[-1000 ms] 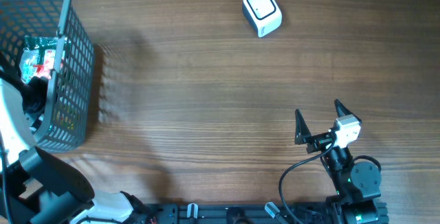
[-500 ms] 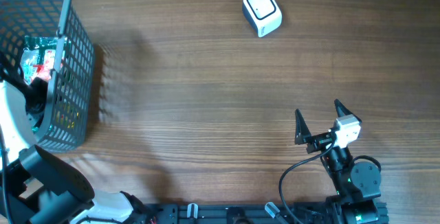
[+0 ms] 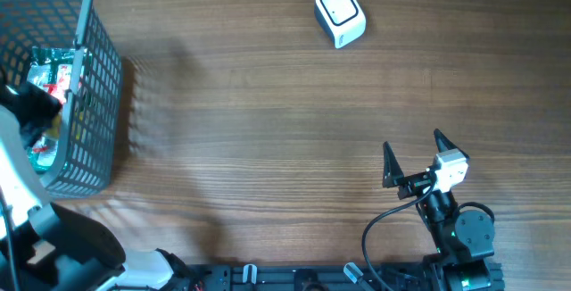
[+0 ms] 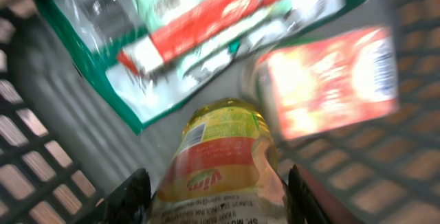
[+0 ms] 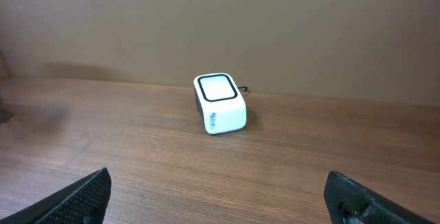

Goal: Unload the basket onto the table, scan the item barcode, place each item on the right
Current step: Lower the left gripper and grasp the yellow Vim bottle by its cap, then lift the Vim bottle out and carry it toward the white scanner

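We see the left gripper (image 4: 218,186) down inside the grey mesh basket (image 3: 98,68), clamped on a small bottle (image 4: 220,148), with one dark finger (image 4: 134,196) against each flank. The bottle's label is yellow, red and green; a red script word on it may say "Vim", but blur keeps us from being sure, and the small black print below is unreadable. Behind the bottle, on the basket floor, lie a clear packet with a green border and a red band (image 4: 185,38) and a red packet (image 4: 330,80); their lettering is smeared. The white barcode scanner (image 3: 340,14) stands on the wooden table (image 3: 268,148), well apart from the basket. Its side bears blue writing too small to read. The right gripper (image 3: 411,139) hangs far from the basket, fingers spread wide, holding nothing.
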### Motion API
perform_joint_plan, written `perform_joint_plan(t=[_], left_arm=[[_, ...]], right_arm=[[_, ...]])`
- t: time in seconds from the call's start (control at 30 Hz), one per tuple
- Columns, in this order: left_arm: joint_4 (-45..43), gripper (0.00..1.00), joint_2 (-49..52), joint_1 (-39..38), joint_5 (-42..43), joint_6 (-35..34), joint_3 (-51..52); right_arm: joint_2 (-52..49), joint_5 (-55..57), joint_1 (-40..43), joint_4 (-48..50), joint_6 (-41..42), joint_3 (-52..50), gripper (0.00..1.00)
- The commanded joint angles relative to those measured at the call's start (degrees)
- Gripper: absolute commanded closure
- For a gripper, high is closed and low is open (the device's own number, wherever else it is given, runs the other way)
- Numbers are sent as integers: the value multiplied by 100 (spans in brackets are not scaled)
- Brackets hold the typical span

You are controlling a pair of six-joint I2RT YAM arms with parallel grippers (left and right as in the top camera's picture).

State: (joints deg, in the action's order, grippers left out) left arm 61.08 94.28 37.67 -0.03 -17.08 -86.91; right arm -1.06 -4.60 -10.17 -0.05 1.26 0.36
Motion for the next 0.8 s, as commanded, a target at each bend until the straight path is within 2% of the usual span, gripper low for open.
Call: perform_joint_plan(t=[0.0, 0.2, 0.4, 0.57, 0.77], left_arm=[[4, 55, -608, 11, 81, -11, -885], [-114, 57, -1097, -9, 68, -151, -1915], [-551, 60, -1510, -363, 647, -184, -2208], [-909, 62, -1873, -1102, 688, -179, -2208], [-1163, 63, -2240, -2380, 688, -181, -2208]], right_arm=[[13, 74, 28, 13, 33, -4, 0], [13, 74, 28, 13, 35, -4, 0], [13, 74, 28, 13, 35, -4, 0], [13, 74, 28, 13, 35, -4, 0], [13, 74, 28, 15, 35, -4, 0]])
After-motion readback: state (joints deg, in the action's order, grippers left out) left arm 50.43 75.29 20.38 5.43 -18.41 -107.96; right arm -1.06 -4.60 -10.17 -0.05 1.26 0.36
